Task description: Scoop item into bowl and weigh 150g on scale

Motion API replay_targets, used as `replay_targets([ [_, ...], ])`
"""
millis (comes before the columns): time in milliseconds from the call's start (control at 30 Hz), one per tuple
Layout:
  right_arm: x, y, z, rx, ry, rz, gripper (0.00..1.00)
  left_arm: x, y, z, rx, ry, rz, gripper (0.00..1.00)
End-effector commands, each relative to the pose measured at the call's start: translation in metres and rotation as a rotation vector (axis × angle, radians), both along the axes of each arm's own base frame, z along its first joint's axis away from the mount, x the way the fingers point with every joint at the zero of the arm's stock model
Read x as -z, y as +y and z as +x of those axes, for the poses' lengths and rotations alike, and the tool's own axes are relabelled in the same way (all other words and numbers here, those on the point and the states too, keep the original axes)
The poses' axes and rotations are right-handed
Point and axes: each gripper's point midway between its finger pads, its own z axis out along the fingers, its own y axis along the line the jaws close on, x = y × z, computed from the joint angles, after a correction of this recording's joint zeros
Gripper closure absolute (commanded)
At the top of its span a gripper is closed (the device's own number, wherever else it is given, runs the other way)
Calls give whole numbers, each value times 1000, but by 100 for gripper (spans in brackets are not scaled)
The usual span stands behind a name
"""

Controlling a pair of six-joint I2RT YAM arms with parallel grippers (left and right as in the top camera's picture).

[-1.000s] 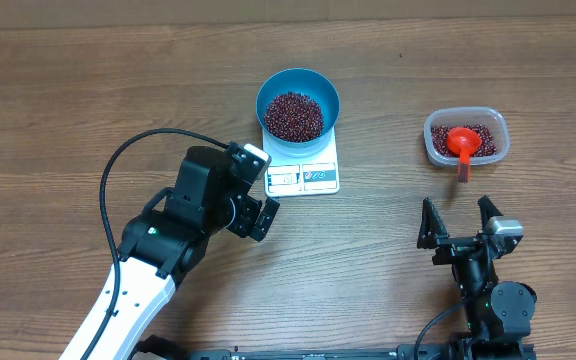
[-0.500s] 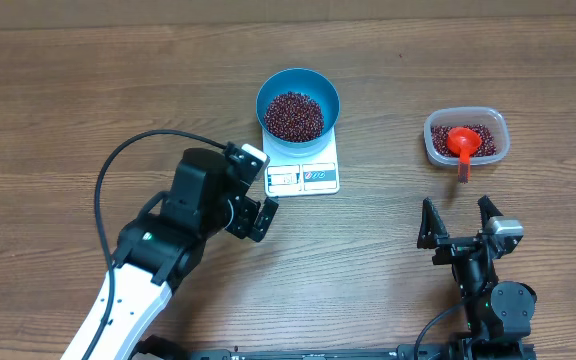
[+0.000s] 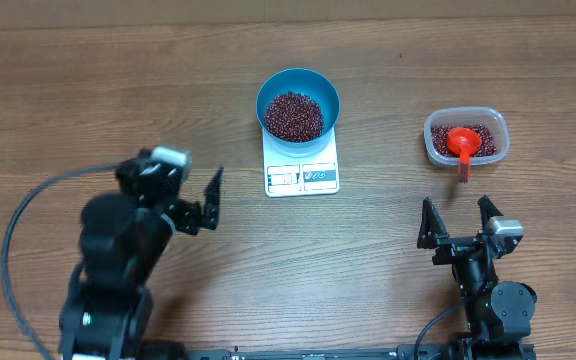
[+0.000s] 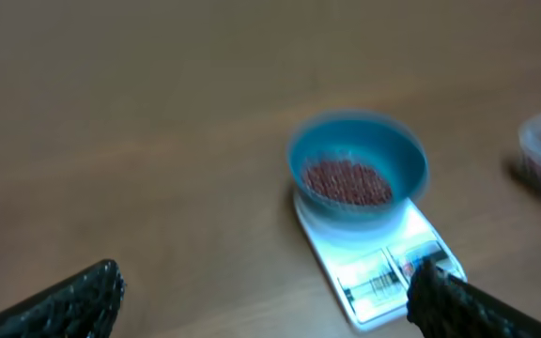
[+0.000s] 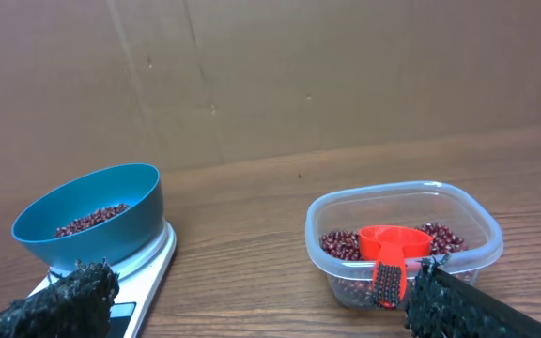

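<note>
The blue bowl (image 3: 298, 100) stands on the white scale (image 3: 303, 174) and holds a heap of dark red-brown beans (image 3: 293, 116). More beans fill a clear tub (image 3: 466, 137), and a red scoop (image 3: 461, 143) rests in them with its handle over the near rim. My left gripper (image 3: 200, 205) is open and empty, left of the scale and well apart from it. My right gripper (image 3: 457, 220) is open and empty, a little in front of the tub. The left wrist view is blurred and shows the bowl (image 4: 357, 164) and the scale (image 4: 383, 268) ahead. In the right wrist view the scoop (image 5: 393, 249) lies in the tub (image 5: 402, 235).
The wooden table (image 3: 88, 90) carries only the scale with the bowl and the tub. A brown cardboard wall (image 5: 346, 66) closes the far side. The left arm's black cable (image 3: 28, 230) loops over the table at the left.
My left arm has drawn back to the left and upward, away from the scale, its gripper still open. The right arm, bowl and scoop have not moved.
</note>
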Motion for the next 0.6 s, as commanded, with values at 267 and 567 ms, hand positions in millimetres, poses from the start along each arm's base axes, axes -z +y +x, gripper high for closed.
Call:
replay_targets([
  [267,1,1,0,0,-6,-4,0,30,10,-34,8,-322,59,0],
  [567,1,1,0,0,-6,-4,0,65,17,-44,-28,-384,85,0],
])
